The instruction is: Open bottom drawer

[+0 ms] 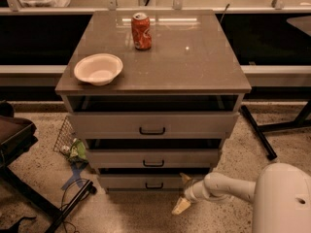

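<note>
We had the gripper (183, 192) down low over the floor, just off the bottom drawer's (127, 181) right front corner, fingers spread with nothing between them. That drawer sat lowest, under the middle drawer (116, 158). There was bare floor in front and cables (73, 198) crowding the left. On top were a bowl (98, 68) by the left edge and a soda can (141, 31) further back.

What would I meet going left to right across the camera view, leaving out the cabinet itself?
White bowl → orange soda can → gripper, fingers open, low at the right end of the bottom drawer.
</note>
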Available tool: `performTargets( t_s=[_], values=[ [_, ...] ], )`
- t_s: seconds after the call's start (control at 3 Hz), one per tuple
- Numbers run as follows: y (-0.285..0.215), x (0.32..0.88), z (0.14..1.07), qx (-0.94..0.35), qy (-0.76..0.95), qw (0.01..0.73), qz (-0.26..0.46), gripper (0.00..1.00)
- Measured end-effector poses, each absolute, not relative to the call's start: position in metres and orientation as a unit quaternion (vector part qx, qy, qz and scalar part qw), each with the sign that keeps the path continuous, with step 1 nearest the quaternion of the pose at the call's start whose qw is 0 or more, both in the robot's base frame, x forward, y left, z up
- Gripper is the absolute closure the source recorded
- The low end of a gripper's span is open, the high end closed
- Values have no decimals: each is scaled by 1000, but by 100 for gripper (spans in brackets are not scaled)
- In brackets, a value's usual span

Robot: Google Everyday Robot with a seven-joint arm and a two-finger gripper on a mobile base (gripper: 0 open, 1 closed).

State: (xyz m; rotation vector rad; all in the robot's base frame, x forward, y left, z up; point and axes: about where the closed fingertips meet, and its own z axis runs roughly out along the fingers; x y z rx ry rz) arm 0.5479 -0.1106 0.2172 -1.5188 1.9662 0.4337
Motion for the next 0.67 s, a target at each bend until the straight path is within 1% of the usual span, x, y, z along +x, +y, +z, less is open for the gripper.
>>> performTargets(
  t_s=[0.33,0.67],
  values=[
    [-111,548,217,-574,742,305,164,0],
    [-100,549,216,-580,737,307,160,0]
  ],
)
